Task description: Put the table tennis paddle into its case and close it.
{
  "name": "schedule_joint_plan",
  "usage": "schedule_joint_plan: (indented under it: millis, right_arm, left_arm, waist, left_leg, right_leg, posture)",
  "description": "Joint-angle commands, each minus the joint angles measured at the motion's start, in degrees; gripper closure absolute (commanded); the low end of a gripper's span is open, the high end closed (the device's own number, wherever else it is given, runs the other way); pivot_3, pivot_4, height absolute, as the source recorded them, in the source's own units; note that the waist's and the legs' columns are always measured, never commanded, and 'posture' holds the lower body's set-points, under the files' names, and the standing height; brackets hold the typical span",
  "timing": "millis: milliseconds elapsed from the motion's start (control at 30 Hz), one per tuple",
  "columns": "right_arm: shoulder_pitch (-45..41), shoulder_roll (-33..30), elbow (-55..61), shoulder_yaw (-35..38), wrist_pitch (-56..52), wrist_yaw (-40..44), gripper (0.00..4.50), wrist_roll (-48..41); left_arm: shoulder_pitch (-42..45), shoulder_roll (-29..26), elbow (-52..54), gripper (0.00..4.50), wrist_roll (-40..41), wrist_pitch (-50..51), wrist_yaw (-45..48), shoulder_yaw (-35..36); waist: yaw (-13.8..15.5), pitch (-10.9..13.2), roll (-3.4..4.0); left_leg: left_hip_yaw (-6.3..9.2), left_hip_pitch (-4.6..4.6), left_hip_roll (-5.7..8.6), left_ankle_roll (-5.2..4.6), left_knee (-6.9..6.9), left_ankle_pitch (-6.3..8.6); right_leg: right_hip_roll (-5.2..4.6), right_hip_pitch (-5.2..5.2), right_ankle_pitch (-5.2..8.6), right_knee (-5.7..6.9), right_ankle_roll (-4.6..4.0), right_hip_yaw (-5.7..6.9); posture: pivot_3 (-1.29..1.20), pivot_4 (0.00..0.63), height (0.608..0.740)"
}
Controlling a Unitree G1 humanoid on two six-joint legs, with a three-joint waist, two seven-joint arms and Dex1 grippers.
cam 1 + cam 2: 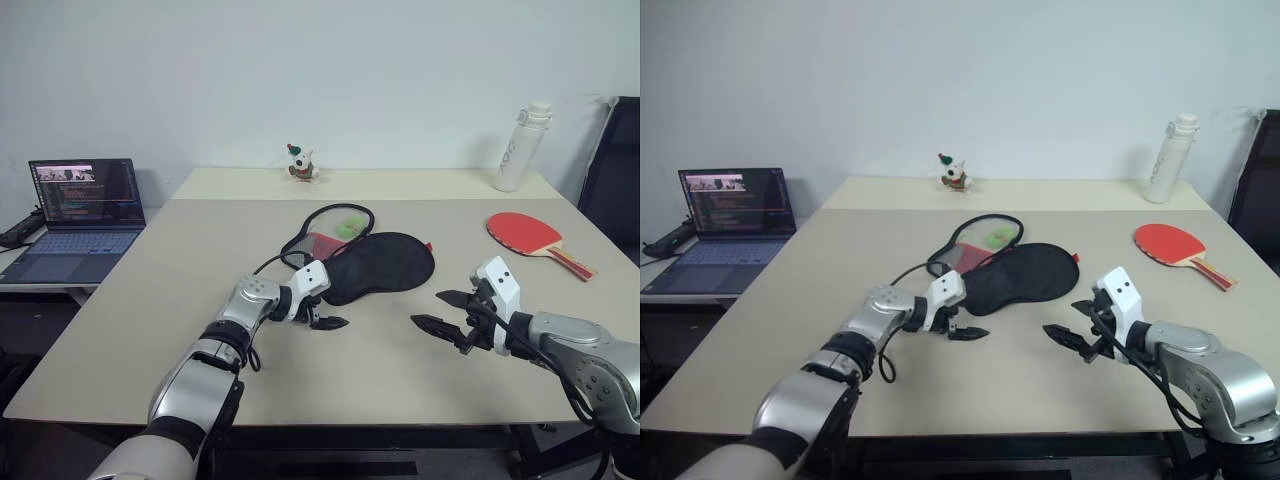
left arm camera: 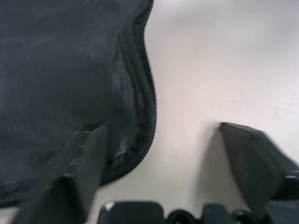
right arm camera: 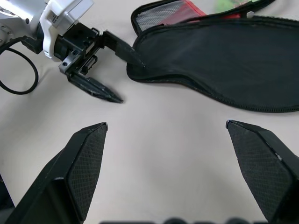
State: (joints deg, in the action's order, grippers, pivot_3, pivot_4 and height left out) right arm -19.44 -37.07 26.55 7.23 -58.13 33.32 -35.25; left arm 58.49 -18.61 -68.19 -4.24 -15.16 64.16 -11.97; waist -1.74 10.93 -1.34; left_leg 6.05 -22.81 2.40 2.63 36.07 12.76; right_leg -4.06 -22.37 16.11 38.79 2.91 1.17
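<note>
The case lies unzipped in the middle of the table, black flap up. Behind the flap its other half shows red fabric and mesh, with a small green thing in it. My left gripper is open at the flap's narrow near end. One finger is over the black zip rim, the other over bare table. The table tennis paddle lies red face up at the far right, handle toward the right edge. My right gripper is open above bare table, right of the case and nearer than the paddle.
A white bottle stands at the back right and a small toy figure at the back centre. An open laptop sits on a lower side table to the left. A black chair stands beyond the right edge.
</note>
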Motion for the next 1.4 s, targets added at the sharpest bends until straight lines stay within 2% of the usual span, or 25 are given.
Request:
schedule_joint_plan:
  millis: [33,267,400,667,767,1000,1167,1333,1400]
  right_arm:
    - [-0.3,-0.6,1.7,1.6,1.3,-0.4,0.0,-0.3]
    - [-0.9,-1.0,0.2,1.5,2.3,0.0,0.0,0.3]
    - [-1.1,-1.1,-0.3,1.5,2.7,0.1,0.0,0.5]
    - [-1.0,-2.3,-1.6,2.0,4.0,0.4,0.0,0.8]
    - [-1.0,-3.0,-2.5,2.3,4.7,0.8,0.0,1.2]
    - [-1.4,-3.4,-3.4,2.4,5.5,0.5,0.0,1.3]
    - [-1.5,-3.1,-3.4,2.2,5.4,0.3,0.0,1.3]
    - [-2.0,-2.0,-4.0,1.6,5.1,-0.6,0.0,1.3]
    - [-2.5,-1.2,-4.9,1.3,4.9,-1.5,0.0,1.8]
  left_arm:
    - [0.1,-0.1,-1.6,1.87,-1.2,-0.7,-1.0,0.5]
    - [0.5,0.5,-2.0,4.46,-0.6,0.4,-2.8,2.7]
    - [0.6,1.4,-1.2,4.46,-0.3,1.1,-3.6,3.7]
    - [-2.2,7.7,8.2,4.46,1.7,7.0,-3.5,4.6]
    - [-3.3,11.3,12.6,4.46,2.0,11.4,-6.5,4.5]
    - [-4.2,15.6,17.9,4.46,1.5,16.5,-14.0,4.2]
    - [-6.4,15.1,23.9,3.13,3.1,19.3,-13.2,4.3]
    - [-9.9,10.8,35.1,1.35,10.1,24.9,-7.8,7.6]
    - [-11.4,8.4,39.6,1.35,13.6,27.5,-5.8,9.4]
  waist:
    - [0.0,0.0,0.0]
    - [0.0,0.0,0.0]
    - [0.0,0.0,0.0]
    - [0.3,0.0,0.0]
    - [0.3,0.0,-0.01]
    - [0.1,0.0,-0.02]
    - [0.1,0.0,-0.02]
    - [0.0,0.0,-0.02]
    - [-0.1,0.0,-0.01]
  left_leg:
    - [0.0,0.01,0.0,0.0,0.0,0.0]
    - [0.0,0.04,-0.02,-0.03,0.0,-0.02]
    - [-0.01,0.03,0.0,-0.03,0.0,-0.02]
    - [0.03,-0.01,-0.01,-0.04,0.03,-0.03]
    - [0.01,-0.04,0.0,-0.04,0.03,-0.03]
    - [-0.01,0.03,-0.01,-0.04,0.03,-0.03]
    - [-0.03,0.03,-0.01,-0.04,0.02,-0.03]
    - [-0.03,0.04,-0.06,-0.03,0.02,-0.03]
    - [-0.03,0.06,-0.08,-0.03,0.02,-0.03]
  right_leg:
    - [0.0,0.0,0.0,0.04,0.01,0.0]
    - [0.01,0.0,0.01,0.08,0.04,0.0]
    - [0.0,0.0,0.0,0.07,0.04,-0.02]
    - [-0.04,0.02,-0.01,0.04,0.07,0.0]
    - [-0.06,0.02,-0.02,-0.02,0.07,-0.02]
    - [-0.03,0.02,-0.02,0.07,0.08,-0.03]
    - [-0.03,0.02,-0.02,0.06,0.08,-0.05]
    - [-0.03,0.01,-0.04,0.07,0.04,-0.09]
    - [-0.01,0.01,-0.08,0.08,-0.03,-0.1]
  posture:
    - [0.0,0.15,0.74]
    - [0.0,0.15,0.74]
    - [0.0,0.15,0.74]
    - [0.0,0.15,0.74]
    - [0.0,0.15,0.74]
    - [0.0,0.15,0.74]
    - [0.0,0.15,0.74]
    - [0.0,0.15,0.74]
    - [0.0,0.15,0.74]
